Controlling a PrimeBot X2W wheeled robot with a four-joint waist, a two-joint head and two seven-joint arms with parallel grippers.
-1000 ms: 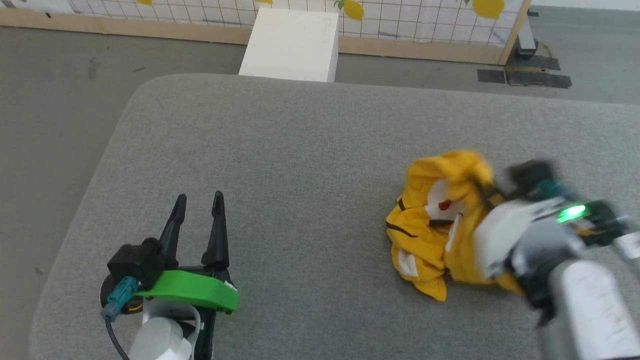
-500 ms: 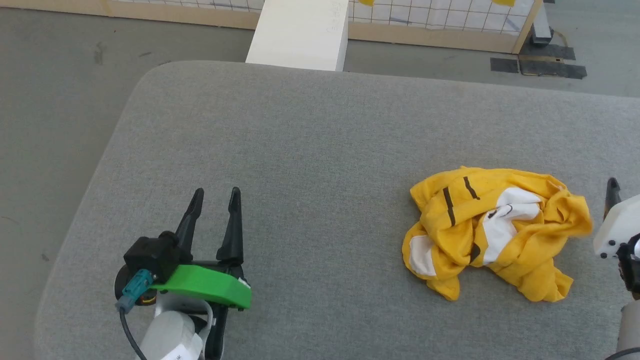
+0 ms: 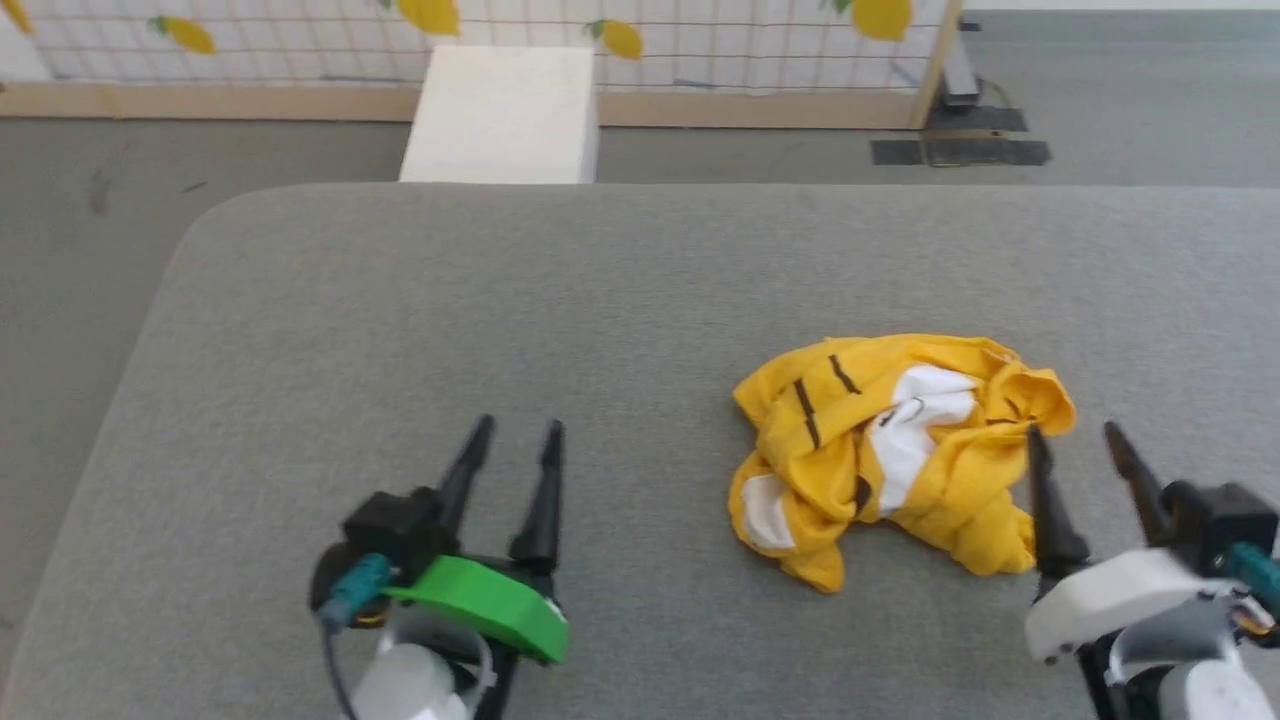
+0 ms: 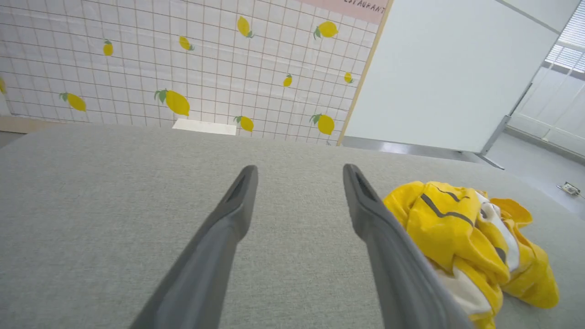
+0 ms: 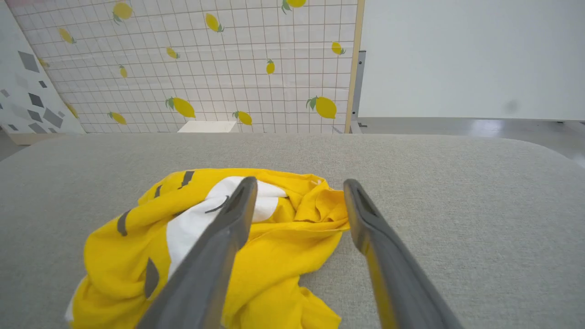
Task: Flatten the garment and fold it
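The garment (image 3: pixel 890 455) lies crumpled in a heap on the grey padded table (image 3: pixel 560 320), mustard yellow with white patches and black strokes showing. In the left wrist view the garment (image 4: pixel 470 242) sits to the right of the fingers. My left gripper (image 3: pixel 515 435) stands open near the front of the table, well left of the heap, with nothing between its fingers. My right gripper (image 3: pixel 1075 435) is open at the heap's right edge, its left finger over the cloth; in the right wrist view the garment (image 5: pixel 274 237) spreads under and left of the fingers, and nothing is gripped.
A white box (image 3: pixel 500 115) stands on the floor beyond the table's far edge. A tiled panel with lemon prints (image 3: pixel 620 40) runs behind it. Black tape patches (image 3: pixel 960 150) mark the floor at the back right. Bare table surface stretches left of and behind the heap.
My right gripper has opened, let the garment drop into a flatter heap, and drawn back to its near right. The head camera has shifted; the left gripper stays open.
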